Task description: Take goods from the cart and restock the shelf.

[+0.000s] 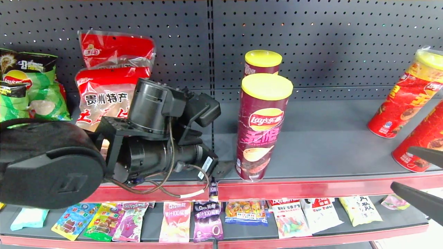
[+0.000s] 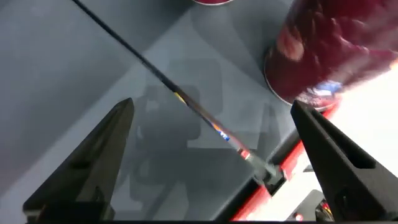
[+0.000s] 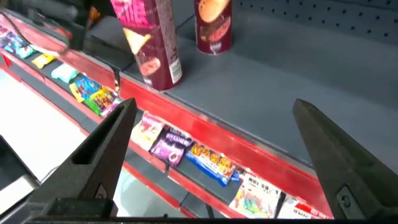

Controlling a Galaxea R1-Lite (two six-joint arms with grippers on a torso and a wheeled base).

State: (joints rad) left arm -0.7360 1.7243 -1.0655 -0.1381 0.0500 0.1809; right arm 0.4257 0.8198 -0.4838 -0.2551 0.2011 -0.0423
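Beside the left claw (image 2: 211,104): the front purple can (image 1: 261,128) is stood upright at the front edge of the upper shelf (image 1: 328,138), just beside one finger (image 2: 336,168); whether the two touch cannot be told.
Behind that can, farther from the left claw: a second purple can (image 1: 262,62) is stood upright in line with the first, nearer the pegboard back (image 1: 311,34).
Left claw's state: the fingers are spread wide and nothing is held between them.
Under the left claw: bare grey shelf board is seen, crossed by the seam (image 2: 186,102) where two boards meet.
Right claw (image 1: 401,167): the fingers are spread wide and nothing is gripped; it is held off the front of the shelf, well apart from the purple cans.
Near the right claw: two red cans (image 1: 401,100) are set on the same shelf.
Beyond the left claw's arm: red snack bags (image 1: 104,93) and green chip bags (image 1: 31,86) are propped against the pegboard.
Below both claws: a red price rail (image 1: 311,188) is fixed along the shelf front, and flat candy packets (image 1: 207,221) are laid in a row on the lower shelf (image 1: 152,224).
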